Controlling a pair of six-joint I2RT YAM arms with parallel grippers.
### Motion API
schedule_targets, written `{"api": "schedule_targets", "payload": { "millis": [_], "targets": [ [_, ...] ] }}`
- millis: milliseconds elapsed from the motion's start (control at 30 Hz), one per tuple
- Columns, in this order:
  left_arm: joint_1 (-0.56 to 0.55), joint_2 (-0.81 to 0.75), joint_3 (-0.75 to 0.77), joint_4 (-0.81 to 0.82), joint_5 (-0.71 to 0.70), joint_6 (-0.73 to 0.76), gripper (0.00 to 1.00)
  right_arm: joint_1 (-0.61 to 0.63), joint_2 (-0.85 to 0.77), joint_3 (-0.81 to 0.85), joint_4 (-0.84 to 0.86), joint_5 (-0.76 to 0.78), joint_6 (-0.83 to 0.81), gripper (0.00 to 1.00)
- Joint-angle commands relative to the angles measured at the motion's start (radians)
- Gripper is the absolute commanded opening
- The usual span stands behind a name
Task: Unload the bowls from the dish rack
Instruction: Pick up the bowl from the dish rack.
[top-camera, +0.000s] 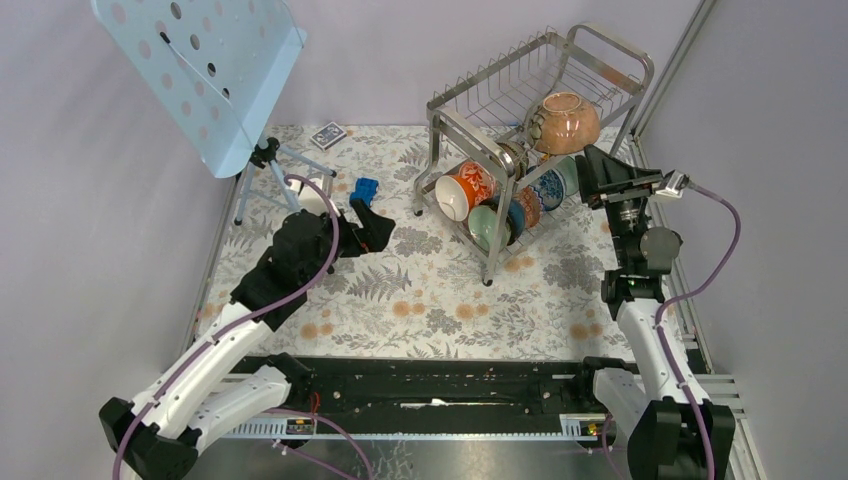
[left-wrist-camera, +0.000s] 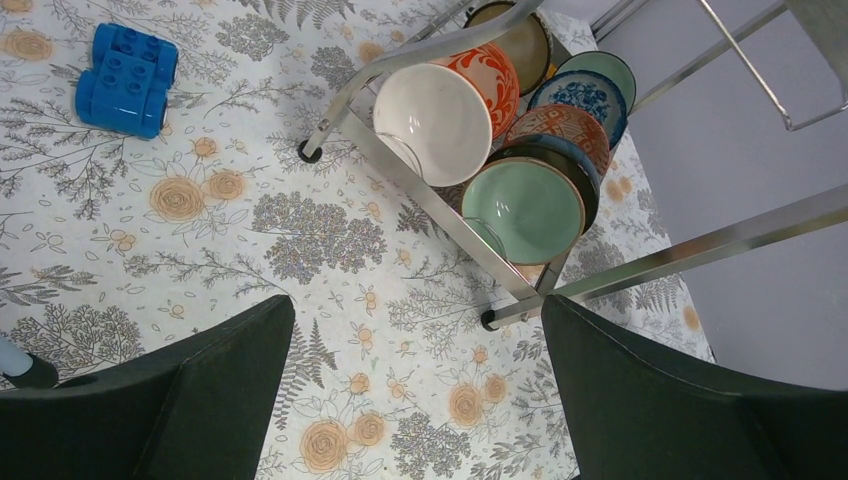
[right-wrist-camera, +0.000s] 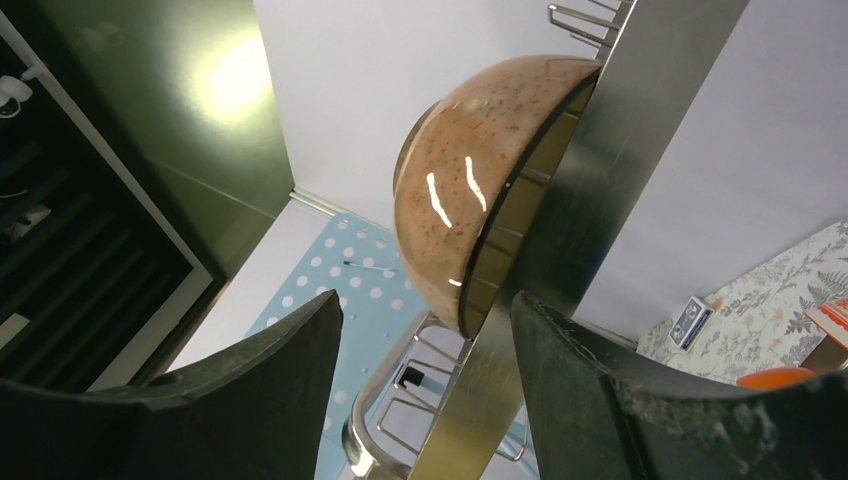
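Left gripper (left-wrist-camera: 415, 315): my jaws are wide apart and empty, above the table (top-camera: 420, 290).
Dish rack (top-camera: 470, 100): at my 1 o'clock, with its near leg close.
Lower bowls (top-camera: 500, 205): on edge in the lower tier.
Speckled bowl (top-camera: 565, 122): upside down on the top tier, against the rail.
Right gripper (right-wrist-camera: 425, 305): my jaws are partly apart and grip nothing; the bowl rim is at 12 o'clock.

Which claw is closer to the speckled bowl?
Right. The right claw is just under the speckled bowl, at the end of the rack; the left claw is over the table, left of it.
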Motion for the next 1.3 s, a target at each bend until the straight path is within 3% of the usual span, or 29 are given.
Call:
{"api": "schedule_targets", "payload": {
  "millis": [0,933,1267],
  "targets": [
    [-0.001,0.019,0.024,0.066,0.016,0.007,0.99,-0.014,0.024,0.056,0.097,-0.037,0.006,0.69],
    [-0.001,0.038,-0.012,0.107,0.031,-0.024,0.99,-0.039,0.297,0.116,0.503,-0.143,0.191,0.51],
    [-0.001,0.045,-0.023,0.124,0.035,-0.034,0.99,-0.039,0.361,0.156,0.575,-0.179,0.229,0.38]
  ]
}}
